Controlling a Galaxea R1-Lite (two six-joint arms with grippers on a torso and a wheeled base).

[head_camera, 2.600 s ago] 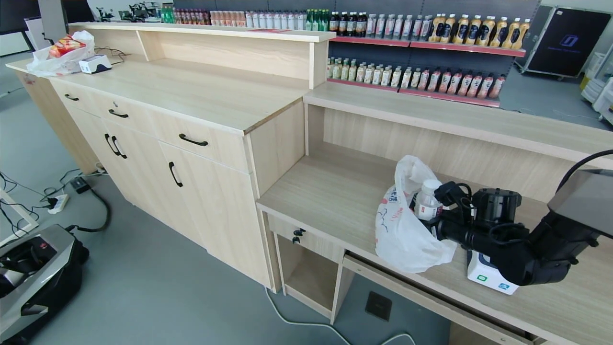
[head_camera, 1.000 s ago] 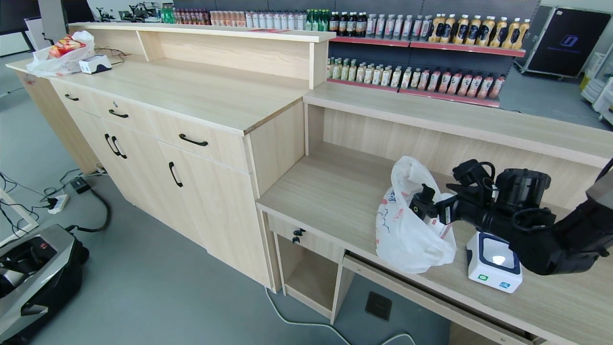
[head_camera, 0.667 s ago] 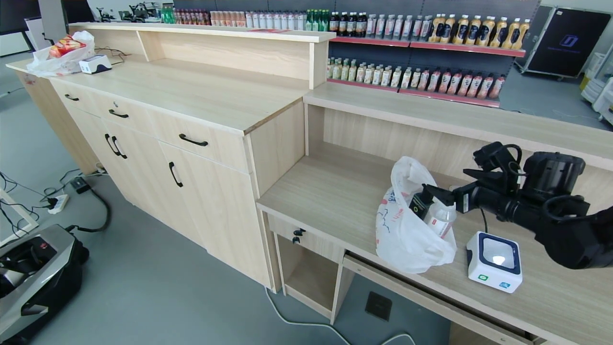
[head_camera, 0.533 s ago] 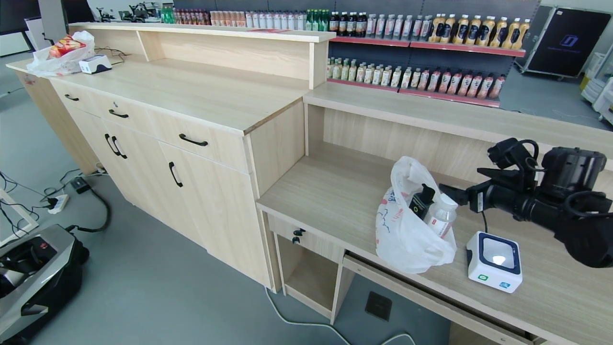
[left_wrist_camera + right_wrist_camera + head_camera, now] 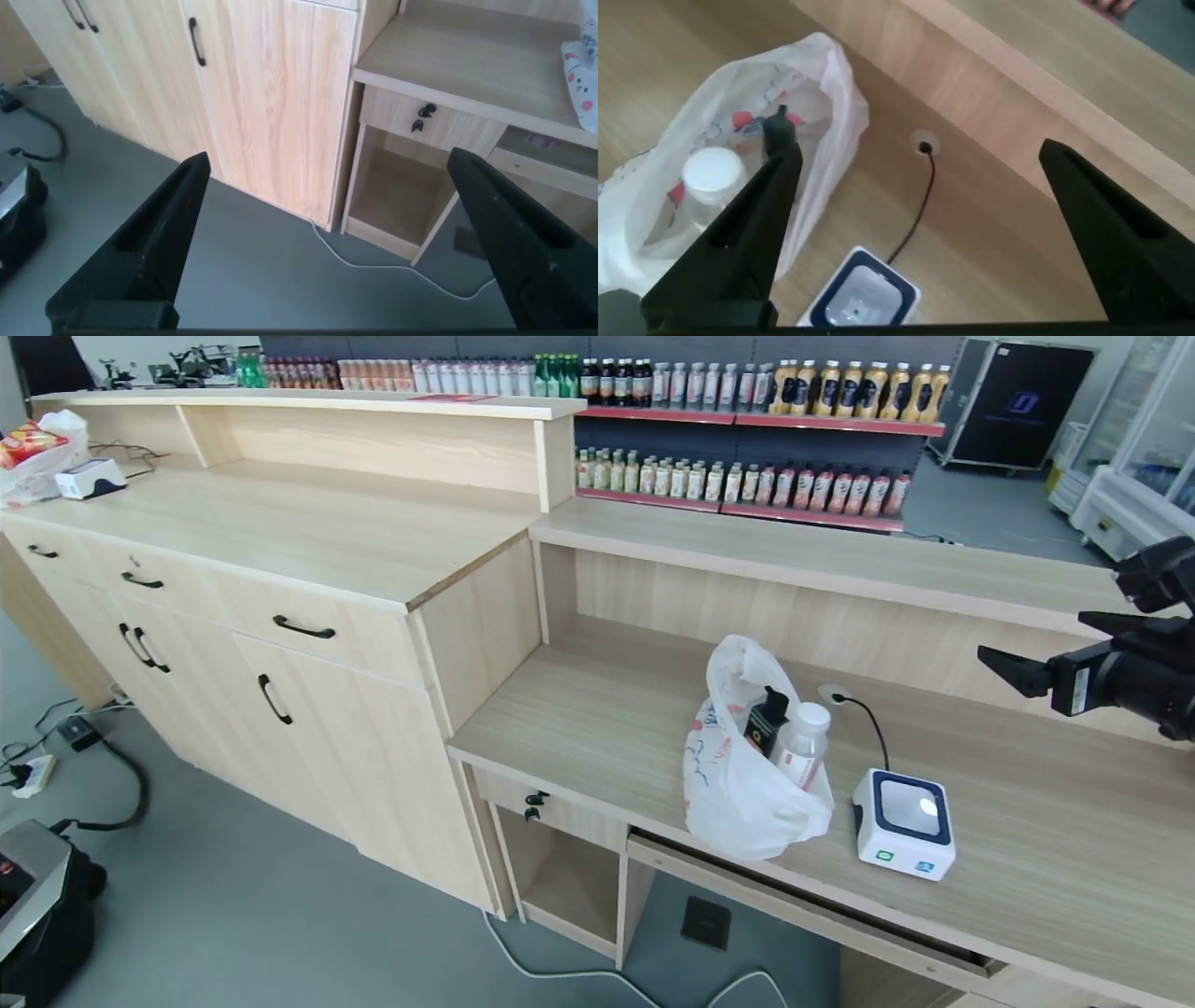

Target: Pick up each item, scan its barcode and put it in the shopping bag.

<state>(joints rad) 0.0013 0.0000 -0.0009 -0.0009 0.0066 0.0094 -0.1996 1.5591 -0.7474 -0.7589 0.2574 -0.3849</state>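
- Near bench (image 5: 607,728) front edge, bottle (image 5: 801,749) inside shopping bag (image 5: 733,793), scanner (image 5: 904,823) beside.
- Right end effector (image 5: 1027,637) spread, empty, well apart.
- Probably past drop-off; next, locating another item.

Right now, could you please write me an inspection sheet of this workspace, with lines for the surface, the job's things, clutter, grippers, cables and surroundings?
surface: light wooden counter.
job's things: white shopping bag stands on it, holding a white-capped bottle and a dark bottle; scanner beside the bag.
clutter: second bag and second scanner on the far counter.
grippers: left gripper open, over the floor; right gripper open, empty, above the counter.
cables: scanner cable runs to a hole in the counter; white cable on the floor.
surroundings: drink shelves behind.
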